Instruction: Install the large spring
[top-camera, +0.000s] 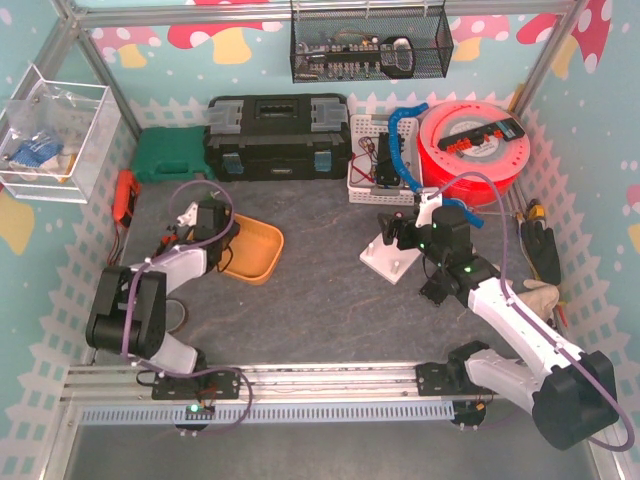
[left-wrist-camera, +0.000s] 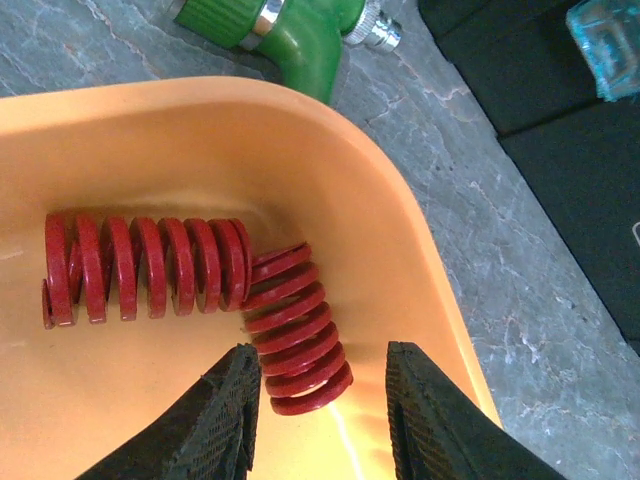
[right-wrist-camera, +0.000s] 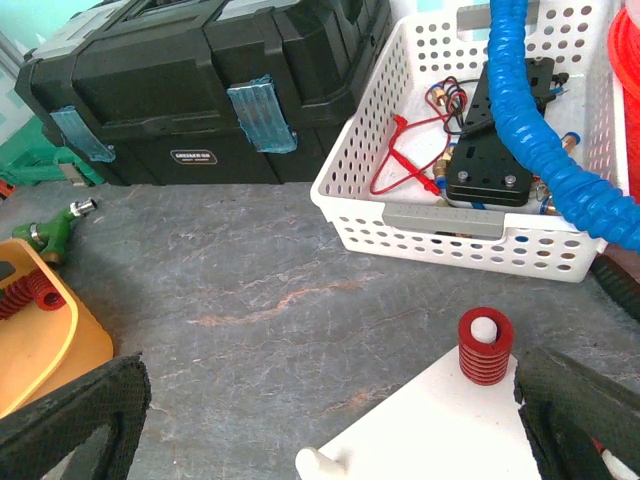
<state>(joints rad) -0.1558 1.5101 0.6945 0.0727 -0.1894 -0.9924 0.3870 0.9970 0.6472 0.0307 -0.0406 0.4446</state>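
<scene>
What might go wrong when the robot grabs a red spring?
The left end effector is partly open around the slanted spring, but the sideways spring looks wider, so it may pick the wrong one. The two springs touch, so lifting one might drag the other. One finger is near the tray wall and might bump it.

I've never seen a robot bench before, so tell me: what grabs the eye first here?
Two red springs lie in an orange tray at left, with the left fingers partly open over one of them. Across the table, another red spring already sits on a peg of the white plate.
</scene>
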